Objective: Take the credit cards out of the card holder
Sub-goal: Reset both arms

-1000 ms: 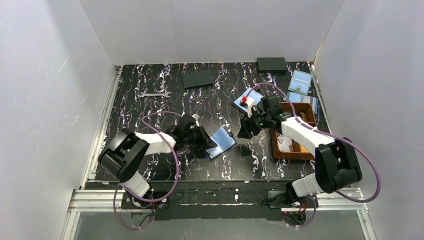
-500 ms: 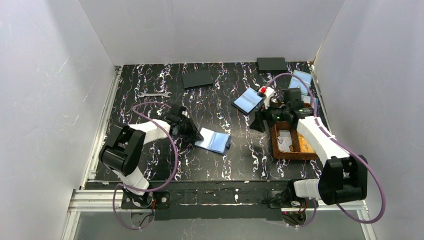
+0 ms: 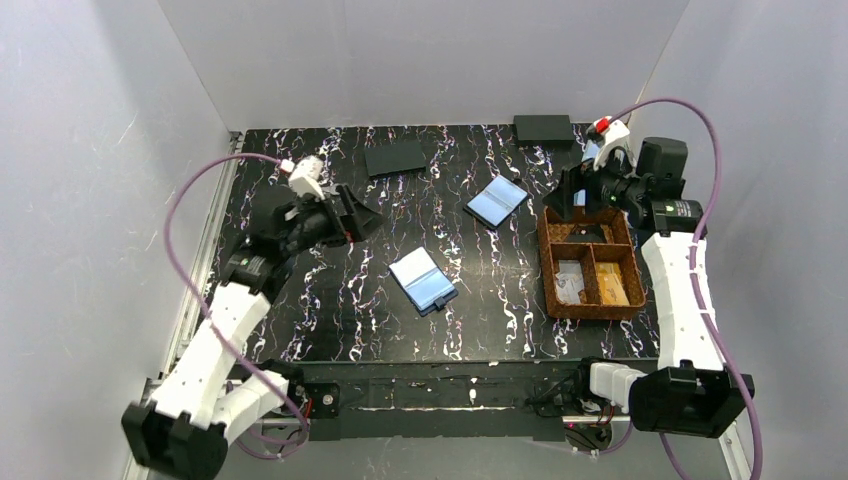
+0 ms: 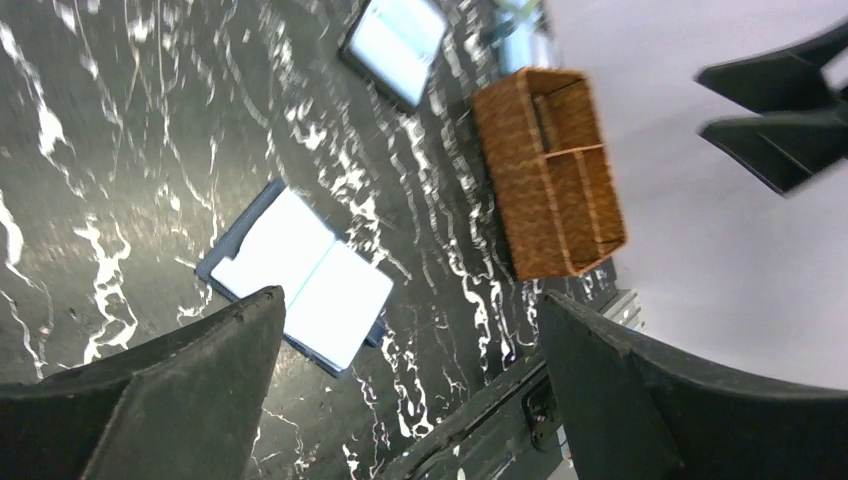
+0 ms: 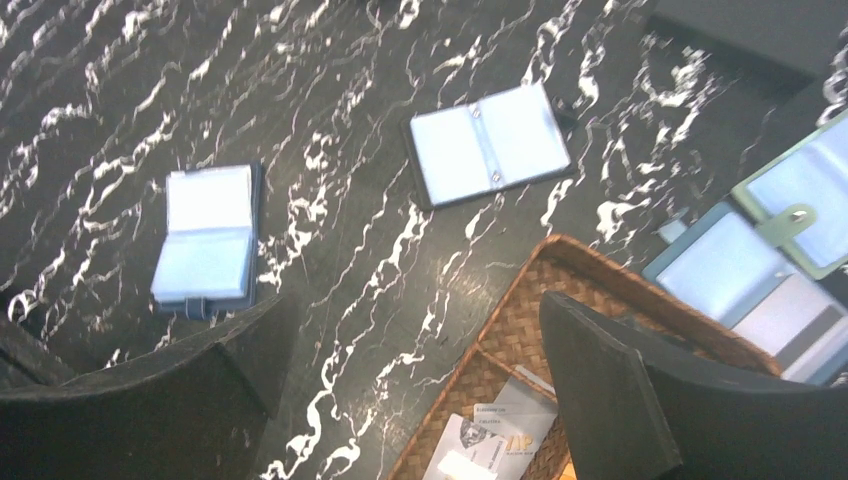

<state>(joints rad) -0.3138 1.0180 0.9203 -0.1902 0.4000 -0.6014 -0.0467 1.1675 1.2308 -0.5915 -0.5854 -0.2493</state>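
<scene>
The card holder (image 3: 424,281) lies spread open and flat near the middle of the table (image 3: 330,310), pale blue pockets up. Its long axis slants from far-left to near-right, with the snap tab at the near-right end. My left gripper (image 3: 362,215) hangs above the table on the holder's far-left side, fingers spread wide and holding nothing. My right gripper (image 3: 570,205), just as wide and empty, sits well apart over the far end of the woven tray (image 3: 546,270), so I judge my left is the nearer for the reach.
</scene>
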